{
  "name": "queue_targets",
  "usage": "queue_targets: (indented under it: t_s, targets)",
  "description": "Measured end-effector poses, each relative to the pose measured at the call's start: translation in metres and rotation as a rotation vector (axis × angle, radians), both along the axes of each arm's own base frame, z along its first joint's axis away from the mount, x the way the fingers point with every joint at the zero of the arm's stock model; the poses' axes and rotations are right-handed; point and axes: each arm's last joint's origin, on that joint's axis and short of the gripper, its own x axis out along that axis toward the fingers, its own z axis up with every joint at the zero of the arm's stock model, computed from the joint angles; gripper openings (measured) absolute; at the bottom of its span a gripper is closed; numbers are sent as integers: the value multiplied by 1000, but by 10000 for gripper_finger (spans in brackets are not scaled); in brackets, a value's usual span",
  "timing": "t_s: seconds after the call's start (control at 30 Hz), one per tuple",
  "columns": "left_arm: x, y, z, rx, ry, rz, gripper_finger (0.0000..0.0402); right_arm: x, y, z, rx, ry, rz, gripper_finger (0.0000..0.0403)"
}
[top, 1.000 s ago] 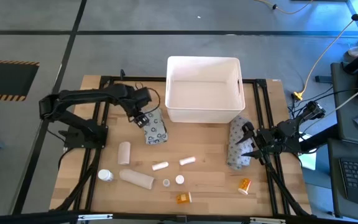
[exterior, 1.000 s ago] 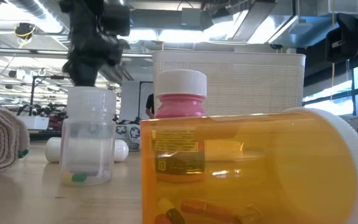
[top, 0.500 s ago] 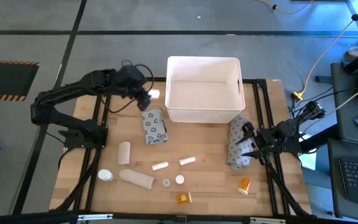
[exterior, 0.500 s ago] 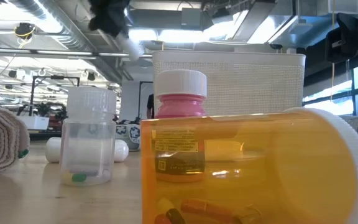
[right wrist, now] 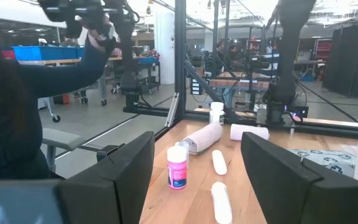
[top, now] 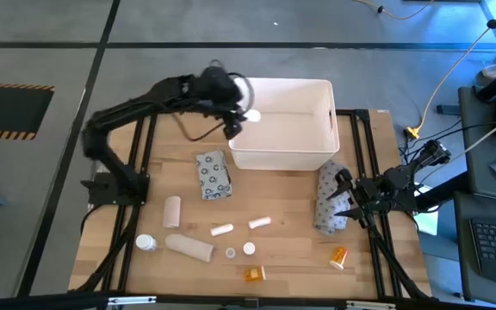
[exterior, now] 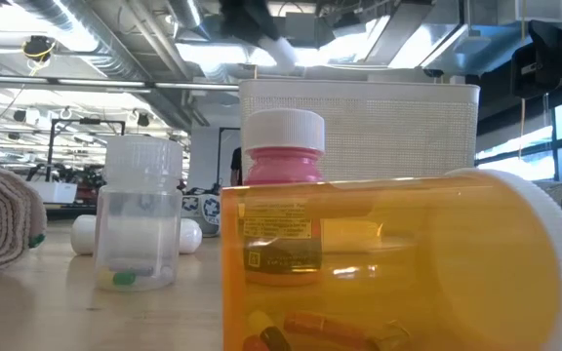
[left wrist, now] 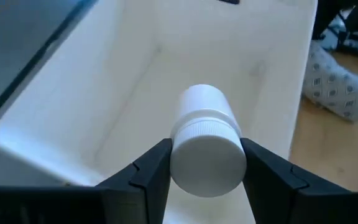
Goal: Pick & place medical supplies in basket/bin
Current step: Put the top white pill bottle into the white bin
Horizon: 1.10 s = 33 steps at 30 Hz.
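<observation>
Since the earlier frames, the left gripper (top: 241,120) has travelled from the grey patterned packet (top: 214,175) up and across to the left wall of the white tub (top: 282,123), and it now hangs over the tub's inner left edge. Its 2 fingers (left wrist: 151,171) are closed on a small white bottle (left wrist: 207,140); in the left wrist view the bottle sits between the jaws, its ribbed cap toward the camera and its body pointing out over the tub's bare white floor (left wrist: 166,81). In the high view the same bottle (top: 251,115) shows as a white spot just inside the tub's left rim. The right gripper (top: 344,196) waits at the right side of the table, beside a second grey patterned packet (top: 328,200), with its jaws standing apart and nothing between them. On the wooden table (top: 291,250) in front of the tub lie 2 rolls (top: 172,211), 2 small white cylinders (top: 222,230), a pink bottle, a white bottle (top: 249,249), a clear bottle (top: 146,244) and 2 orange pill bottles (top: 339,257). In the low view an orange pill bottle (exterior: 398,263) lies on its side closest to the camera, with a pink bottle (exterior: 283,151) behind it.
</observation>
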Motion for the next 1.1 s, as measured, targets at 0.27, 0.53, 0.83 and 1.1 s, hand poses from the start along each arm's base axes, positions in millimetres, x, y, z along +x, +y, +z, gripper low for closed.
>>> queue_targets:
  t_s: [0.27,0.53,0.83,1.1]
  targets:
    - [66,42,-45,-44,184,-85,165,0,0,0,0,0,0,243]
    - [92,79,-121,-158,415,-62,164,0,0,0,-1,0,0,243]
    - [96,99,-174,-228,567,-61,165,0,0,0,-25,-8,-3,243]
    - [97,104,-191,-250,609,-57,168,0,0,0,-25,-5,-3,243]
